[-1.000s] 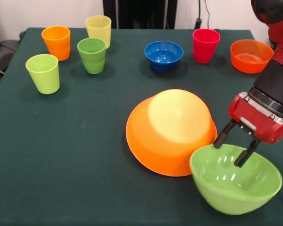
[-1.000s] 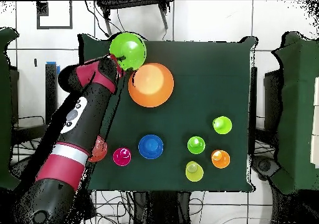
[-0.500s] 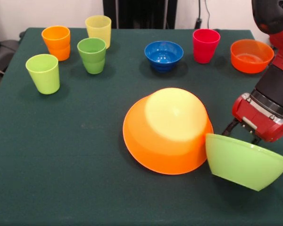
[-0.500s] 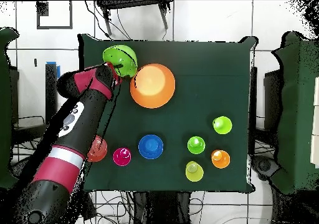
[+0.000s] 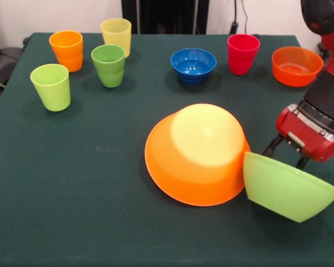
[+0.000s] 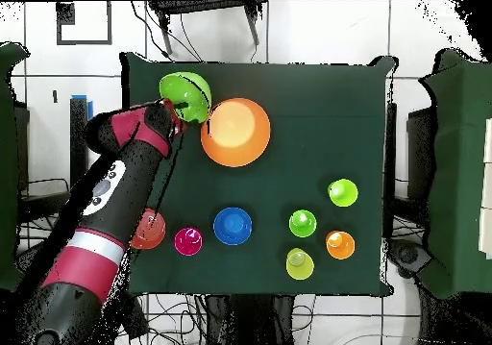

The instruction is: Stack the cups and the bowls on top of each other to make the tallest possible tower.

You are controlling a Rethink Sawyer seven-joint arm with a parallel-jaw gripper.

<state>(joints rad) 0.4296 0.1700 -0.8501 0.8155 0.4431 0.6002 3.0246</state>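
My gripper (image 5: 285,154) is open at the far rim of the large light green bowl (image 5: 286,189) and holds it tilted, its opening turned away from the front camera, at the table's right front. The bowl touches the right side of the very large orange bowl (image 5: 197,153), which lies upside down mid-table. From overhead, the gripper (image 6: 176,116) meets the green bowl (image 6: 189,93) beside the orange bowl (image 6: 235,131). The fingertips are hidden behind the rim. No purple bowl is in view.
Along the far side stand the orange cup (image 5: 67,50), pale yellow cup (image 5: 116,36), green cup (image 5: 108,65), lime green cup (image 5: 50,86), small blue bowl (image 5: 193,65), red-pink cup (image 5: 242,53) and small red-orange bowl (image 5: 296,65). All are upright and apart from one another.
The green bowl went from sitting upright to being tipped on edge against my gripper. The orange bowl shifted slightly left. In the last half second the gripper rose slightly.
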